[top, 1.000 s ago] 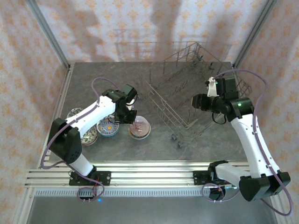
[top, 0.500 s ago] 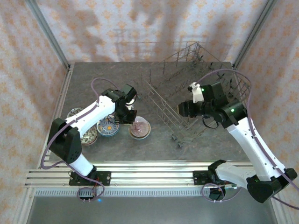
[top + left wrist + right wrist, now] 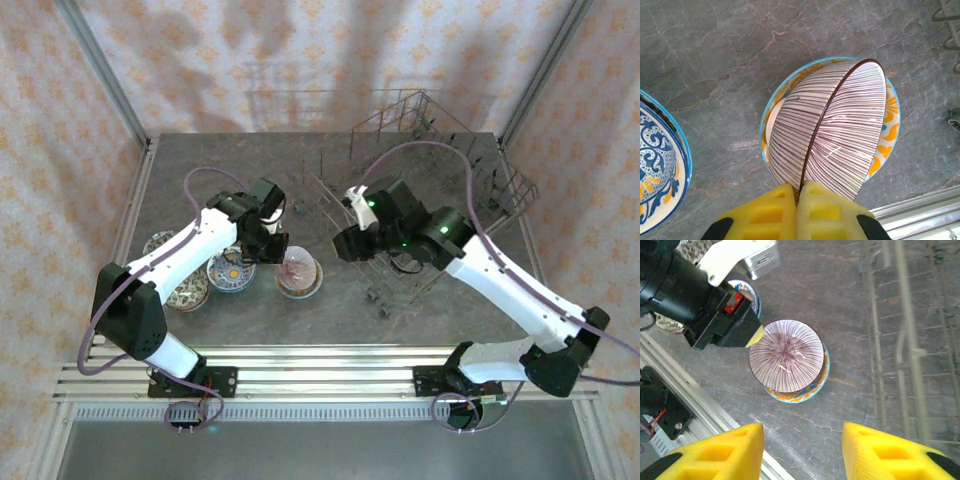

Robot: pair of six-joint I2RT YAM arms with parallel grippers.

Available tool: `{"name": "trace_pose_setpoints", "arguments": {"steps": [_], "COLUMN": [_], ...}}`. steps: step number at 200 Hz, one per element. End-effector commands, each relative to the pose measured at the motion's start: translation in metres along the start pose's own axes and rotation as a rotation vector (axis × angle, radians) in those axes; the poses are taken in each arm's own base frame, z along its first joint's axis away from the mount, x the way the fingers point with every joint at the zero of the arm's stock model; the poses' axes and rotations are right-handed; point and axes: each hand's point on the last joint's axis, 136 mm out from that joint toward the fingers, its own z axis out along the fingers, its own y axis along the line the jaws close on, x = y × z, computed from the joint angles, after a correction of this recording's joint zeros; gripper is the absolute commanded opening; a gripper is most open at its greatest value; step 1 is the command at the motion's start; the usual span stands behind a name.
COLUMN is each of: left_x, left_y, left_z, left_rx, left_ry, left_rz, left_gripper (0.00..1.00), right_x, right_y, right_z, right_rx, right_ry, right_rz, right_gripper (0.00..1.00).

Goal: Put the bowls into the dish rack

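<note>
My left gripper (image 3: 801, 192) is shut on the rim of a purple-striped bowl (image 3: 835, 130), which it holds tilted on edge. This bowl leans inside a blue-and-orange bowl (image 3: 890, 110) resting on the table. From above, the striped bowl (image 3: 298, 268) sits just right of the left gripper (image 3: 270, 250). My right gripper (image 3: 802, 450) hangs open above and to the right of the striped bowl (image 3: 785, 355), nothing between its fingers. It hovers at the dish rack's (image 3: 420, 190) left edge (image 3: 340, 243). The rack's grey wires (image 3: 910, 340) run along the right.
Three more bowls lie under and beside the left arm: a blue-white one with an orange centre (image 3: 232, 270), a speckled one (image 3: 190, 292) and one behind (image 3: 158, 243). The blue-white bowl (image 3: 655, 160) is close beside the held one. The aluminium rail (image 3: 320, 375) borders the near edge.
The right arm has swung left from over the rack to its left edge. The left gripper has tipped that bowl up on its edge.
</note>
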Motion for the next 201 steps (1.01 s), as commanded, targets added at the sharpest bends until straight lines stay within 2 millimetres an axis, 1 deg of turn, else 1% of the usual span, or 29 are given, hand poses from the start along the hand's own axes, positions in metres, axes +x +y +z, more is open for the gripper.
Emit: {"name": "trace_pose_setpoints", "arguments": {"steps": [1,20,43,59,89,112,125,146,175,201], "left_x": [-0.002,-0.001,0.001,0.002,0.001,0.001,0.003,0.005,0.009,0.009], "left_y": [-0.004,-0.005,-0.006,-0.004,-0.004,-0.003,0.0,0.002,0.005,0.007], "left_z": [-0.004,-0.004,-0.003,-0.001,-0.001,0.001,0.006,0.013,0.02,0.022], "left_rx": [0.033,0.048,0.055,0.051,0.054,0.047,0.035,0.028,0.017,0.008], "left_ry": [-0.022,-0.027,-0.026,-0.013,-0.021,-0.008,0.009,0.027,0.048,0.052], "left_rz": [0.002,0.011,0.014,0.01,0.003,-0.004,-0.012,-0.03,-0.047,-0.055], "left_gripper": [0.0,0.0,0.0,0.0,0.0,0.0,0.0,0.0,0.0,0.0], "right_x": [-0.01,-0.005,-0.003,-0.001,0.013,0.018,0.018,0.021,0.021,0.021], "right_y": [0.009,0.018,0.026,0.027,0.023,0.022,0.024,0.022,0.018,0.016], "right_z": [0.011,0.025,0.037,0.044,0.065,0.075,0.078,0.083,0.084,0.084], "right_rx": [0.016,0.005,-0.007,-0.01,0.014,0.008,-0.007,0.006,0.025,0.033], "right_ry": [-0.024,0.005,0.012,0.02,0.07,0.071,0.064,0.076,0.068,0.059], "right_rz": [-0.011,-0.024,-0.02,-0.001,0.02,0.026,0.025,0.023,0.021,0.023], "right_gripper": [0.44,0.45,0.44,0.43,0.42,0.42,0.42,0.42,0.42,0.42]}}
